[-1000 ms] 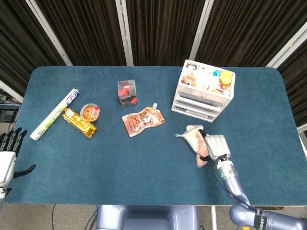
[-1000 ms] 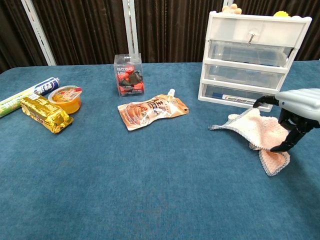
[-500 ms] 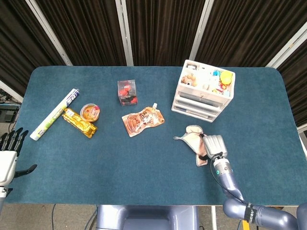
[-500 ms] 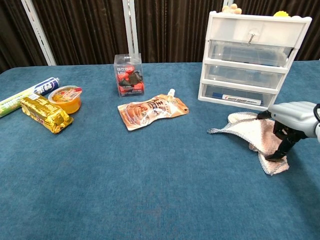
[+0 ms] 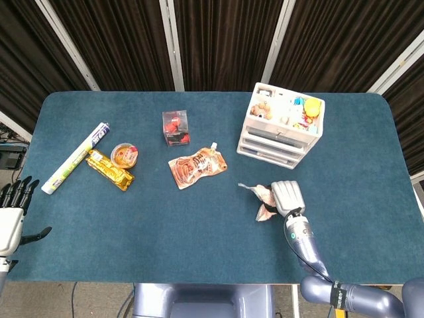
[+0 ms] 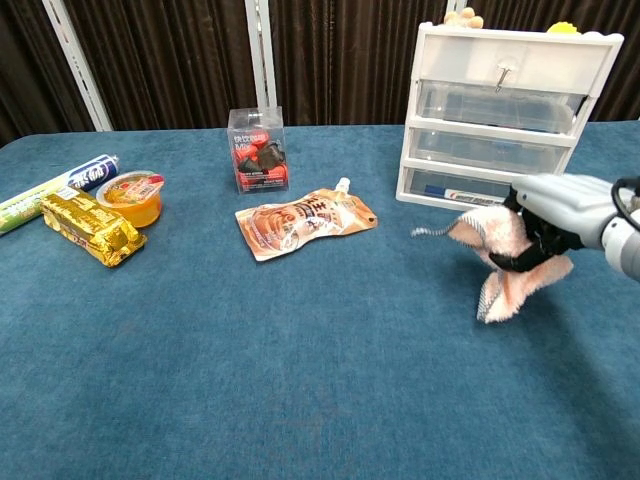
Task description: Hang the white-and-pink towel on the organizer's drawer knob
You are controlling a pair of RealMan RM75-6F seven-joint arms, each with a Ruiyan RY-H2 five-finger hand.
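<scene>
The white-and-pink towel (image 6: 497, 262) is bunched in my right hand (image 6: 553, 213), still on the blue table in front of the organizer. In the head view the towel (image 5: 264, 199) shows just left of the right hand (image 5: 285, 198). The white three-drawer organizer (image 6: 503, 118) stands at the back right, its top drawer bearing a small metal knob (image 6: 504, 72); in the head view the organizer (image 5: 281, 130) lies just beyond the hand. My left hand (image 5: 11, 215) hovers off the table's left edge with fingers spread and nothing in it.
An orange snack pouch (image 6: 304, 222), a clear box of red items (image 6: 258, 150), a jelly cup (image 6: 132, 197), a gold wrapped bar (image 6: 90, 229) and a white tube (image 6: 58, 191) lie on the table's left and middle. Small toys fill the organizer's top.
My right hand closed on the towel, shifting left and toward the organizer. The left hand stayed still.
</scene>
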